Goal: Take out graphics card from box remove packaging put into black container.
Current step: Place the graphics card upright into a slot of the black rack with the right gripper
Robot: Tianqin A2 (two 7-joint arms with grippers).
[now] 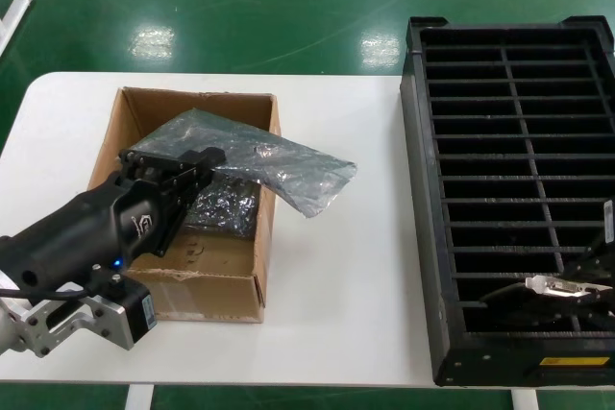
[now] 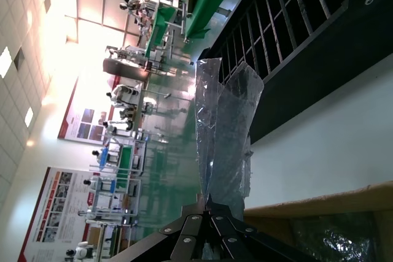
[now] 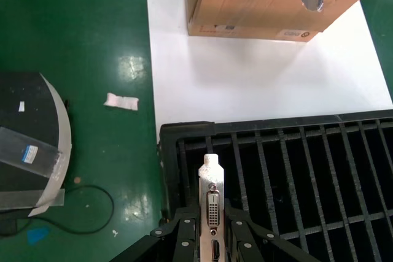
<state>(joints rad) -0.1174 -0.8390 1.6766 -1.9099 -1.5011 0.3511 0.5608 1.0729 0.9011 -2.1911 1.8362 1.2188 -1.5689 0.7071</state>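
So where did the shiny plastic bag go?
In the head view the shiny bag hangs from the left tool, draped over the right edge of the cardboard box on the white table.

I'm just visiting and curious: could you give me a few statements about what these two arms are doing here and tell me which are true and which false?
1. The right gripper holds the graphics card over the black container. True.
2. The left gripper holds the card. False: its fingers are shut on the packaging.
3. The packaging lies flat inside the box. False: it hangs over the box's rim.
4. The box sits on the white table. True.
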